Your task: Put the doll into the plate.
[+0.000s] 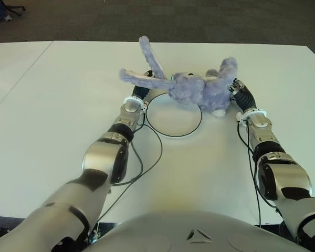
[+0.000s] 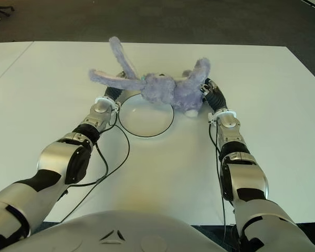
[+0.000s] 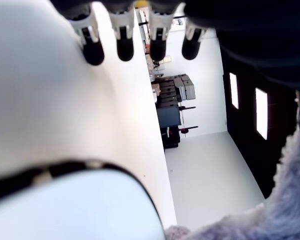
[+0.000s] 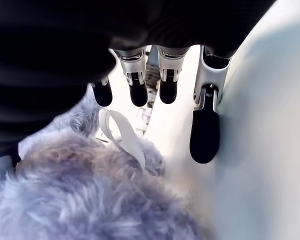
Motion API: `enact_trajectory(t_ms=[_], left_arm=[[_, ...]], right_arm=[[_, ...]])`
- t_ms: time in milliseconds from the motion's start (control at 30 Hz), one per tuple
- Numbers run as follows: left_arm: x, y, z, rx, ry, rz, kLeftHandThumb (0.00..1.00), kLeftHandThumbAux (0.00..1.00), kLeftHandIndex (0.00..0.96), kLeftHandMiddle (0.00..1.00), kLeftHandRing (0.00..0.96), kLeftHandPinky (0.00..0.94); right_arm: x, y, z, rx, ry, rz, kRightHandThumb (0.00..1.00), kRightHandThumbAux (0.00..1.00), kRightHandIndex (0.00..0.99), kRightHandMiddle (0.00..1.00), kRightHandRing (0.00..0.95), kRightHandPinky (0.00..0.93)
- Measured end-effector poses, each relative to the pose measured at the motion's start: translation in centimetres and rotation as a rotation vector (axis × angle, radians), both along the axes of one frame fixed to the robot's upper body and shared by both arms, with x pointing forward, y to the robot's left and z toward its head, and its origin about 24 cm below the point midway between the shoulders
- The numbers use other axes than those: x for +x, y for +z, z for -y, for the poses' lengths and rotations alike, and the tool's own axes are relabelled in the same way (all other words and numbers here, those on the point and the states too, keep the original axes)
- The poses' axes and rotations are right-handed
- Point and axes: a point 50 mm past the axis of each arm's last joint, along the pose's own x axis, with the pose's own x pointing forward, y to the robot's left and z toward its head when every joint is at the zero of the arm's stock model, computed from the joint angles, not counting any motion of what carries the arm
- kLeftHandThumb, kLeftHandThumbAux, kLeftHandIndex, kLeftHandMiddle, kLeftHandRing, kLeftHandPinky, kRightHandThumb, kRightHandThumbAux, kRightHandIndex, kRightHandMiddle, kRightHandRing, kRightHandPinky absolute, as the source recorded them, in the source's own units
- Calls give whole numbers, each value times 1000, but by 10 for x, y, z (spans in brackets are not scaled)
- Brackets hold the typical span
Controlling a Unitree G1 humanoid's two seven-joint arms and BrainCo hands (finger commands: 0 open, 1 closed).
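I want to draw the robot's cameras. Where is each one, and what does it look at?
Left eye view: on the head, looking down at the table; shows both arms, doll, plate.
Right eye view: beside it, same scene.
Left wrist view: on the left arm, looking past the left hand's straight fingers at the plate and doll fur.
Right wrist view: on the right arm, showing the right hand against the doll.
All four share the doll.

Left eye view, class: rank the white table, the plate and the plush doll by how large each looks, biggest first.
1. White table, by far the largest.
2. Plate and plush doll: too alike to rank. The doll spans wider with its ears, and it covers the plate's far rim.
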Motion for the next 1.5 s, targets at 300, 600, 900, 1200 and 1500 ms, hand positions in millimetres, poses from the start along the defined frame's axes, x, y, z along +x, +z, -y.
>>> enact_trajectory(t_ms=[300, 600, 900, 1200, 1500], left_arm=[[3, 4, 7, 4, -16, -6, 0, 336, 0, 0, 0, 0], [10, 17, 31, 72, -106, -54, 0, 311, 0, 0, 0, 0], [9, 25, 57, 114, -234, -63, 0, 288, 0, 0, 0, 0], [6, 28, 71, 138, -380, -63, 0, 304, 0, 0, 0, 0], [5, 31, 75, 134, -448, -84, 0, 346, 0, 0, 0, 0]], right_arm=[[5, 1, -6, -13, -23, -11, 349, 478, 0, 0, 0, 0], [10, 3, -13, -11, -45, -23, 368, 494, 0, 0, 0, 0], [13, 3, -19, -7, -51, -24, 362, 479, 0, 0, 0, 0], [18, 5, -26, -37, -59, -45, 360, 493, 0, 0, 0, 0], [22, 7, -29, -59, -73, -69, 385, 518, 0, 0, 0, 0]])
